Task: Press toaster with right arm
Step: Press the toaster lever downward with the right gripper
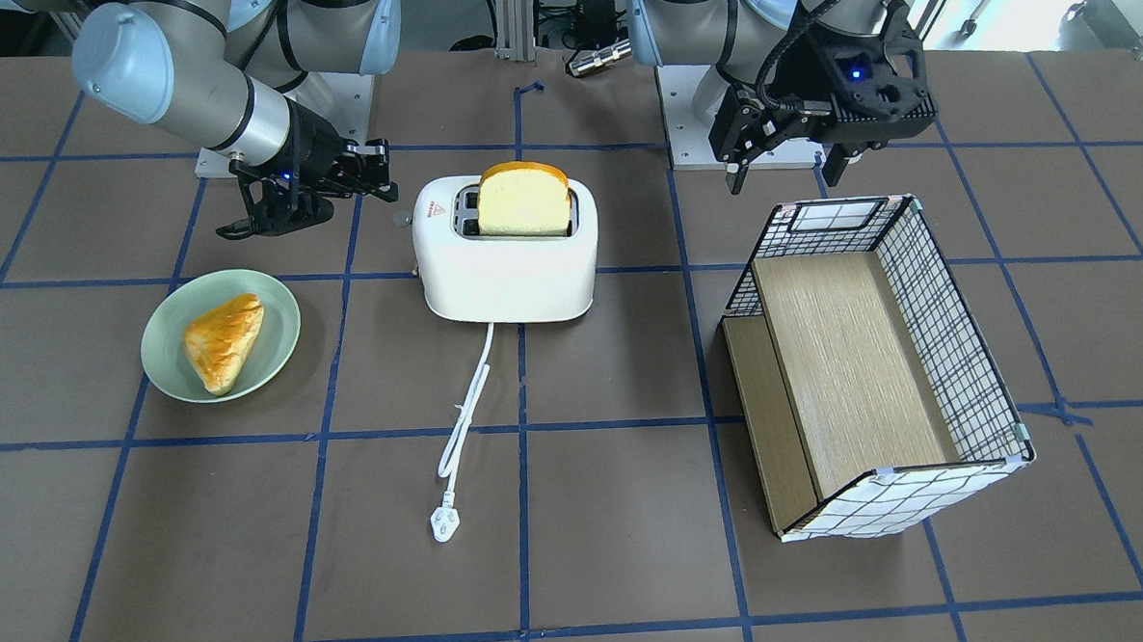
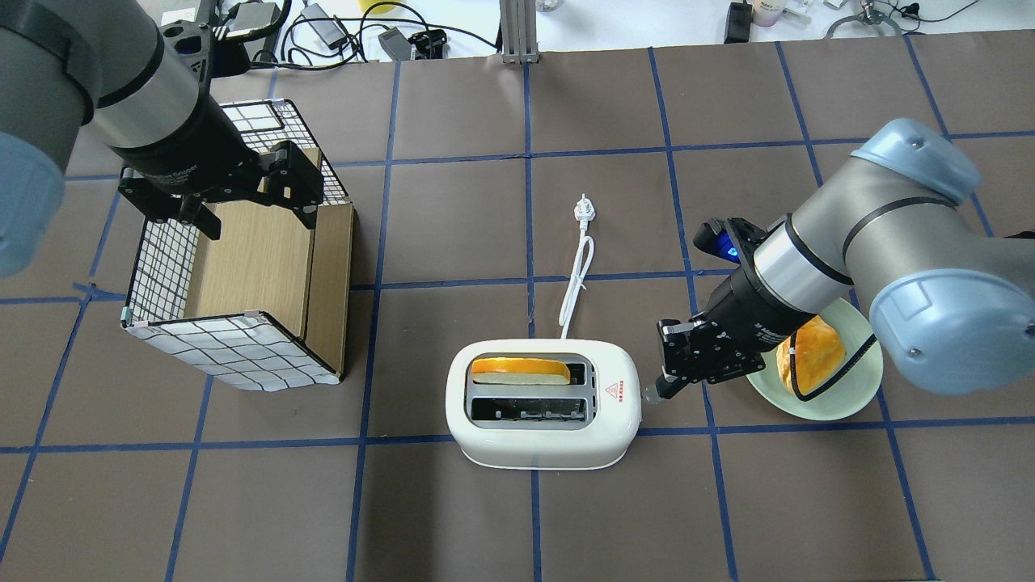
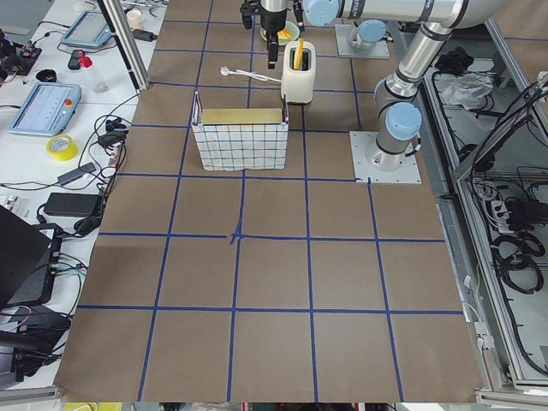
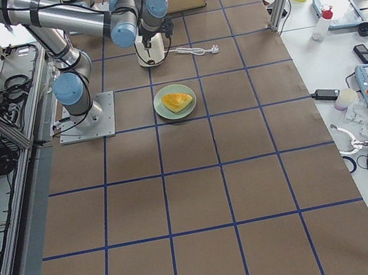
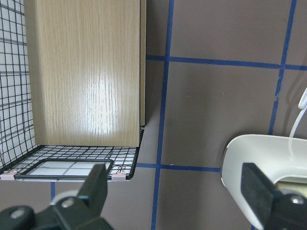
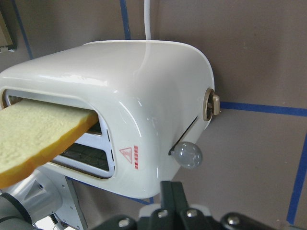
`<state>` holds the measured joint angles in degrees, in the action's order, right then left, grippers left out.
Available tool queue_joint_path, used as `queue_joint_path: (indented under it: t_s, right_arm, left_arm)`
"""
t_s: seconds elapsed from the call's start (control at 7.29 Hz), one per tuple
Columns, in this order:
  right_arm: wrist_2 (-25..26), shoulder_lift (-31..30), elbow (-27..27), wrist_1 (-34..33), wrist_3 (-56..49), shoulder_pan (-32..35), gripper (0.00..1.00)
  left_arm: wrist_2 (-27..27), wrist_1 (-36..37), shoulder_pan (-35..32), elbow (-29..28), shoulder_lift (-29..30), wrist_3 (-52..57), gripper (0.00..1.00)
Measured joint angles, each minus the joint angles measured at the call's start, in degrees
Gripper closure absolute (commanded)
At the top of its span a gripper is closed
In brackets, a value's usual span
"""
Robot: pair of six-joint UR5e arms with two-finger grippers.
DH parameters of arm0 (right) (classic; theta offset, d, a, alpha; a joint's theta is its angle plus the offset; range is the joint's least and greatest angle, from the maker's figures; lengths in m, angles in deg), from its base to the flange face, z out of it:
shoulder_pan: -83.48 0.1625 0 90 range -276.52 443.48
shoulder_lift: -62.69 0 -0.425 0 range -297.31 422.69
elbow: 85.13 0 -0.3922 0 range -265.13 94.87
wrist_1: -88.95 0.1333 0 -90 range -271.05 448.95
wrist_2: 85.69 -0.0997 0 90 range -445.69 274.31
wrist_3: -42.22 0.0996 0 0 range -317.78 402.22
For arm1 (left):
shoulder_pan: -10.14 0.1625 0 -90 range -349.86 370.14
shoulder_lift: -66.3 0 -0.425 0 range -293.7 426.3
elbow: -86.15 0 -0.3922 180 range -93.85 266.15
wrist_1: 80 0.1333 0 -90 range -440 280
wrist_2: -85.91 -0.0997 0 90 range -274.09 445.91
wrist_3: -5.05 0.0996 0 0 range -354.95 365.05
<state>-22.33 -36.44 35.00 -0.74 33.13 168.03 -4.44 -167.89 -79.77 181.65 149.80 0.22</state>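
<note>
The white toaster (image 1: 506, 266) stands mid-table, with a bread slice (image 1: 523, 202) upright in one slot and its lever knob (image 6: 188, 155) on the end that faces my right arm. In the overhead view the toaster (image 2: 542, 440) has my right gripper (image 2: 665, 386) beside it, shut and empty. Its tip is just next to the lever knob (image 2: 649, 395). In the right wrist view the shut fingers (image 6: 171, 191) sit just below the knob, a small gap away. My left gripper (image 2: 255, 218) is open and empty above the basket.
A green plate (image 1: 164, 377) with a pastry (image 1: 223, 341) lies under my right forearm. The toaster's cord and plug (image 1: 443, 521) trail away from the robot. A checked wire basket (image 1: 949, 343) with wooden shelves lies on its side at my left.
</note>
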Motion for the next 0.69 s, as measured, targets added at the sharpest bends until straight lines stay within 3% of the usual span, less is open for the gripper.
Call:
queue_joint_path:
  t_s: [0.69]
  right_arm:
    - [-0.7,0.65,2.53,-4.13,0.86,-0.18,1.0]
  left_arm:
    - [0.0,0.0,0.0,0.03,0.0,0.0,0.0]
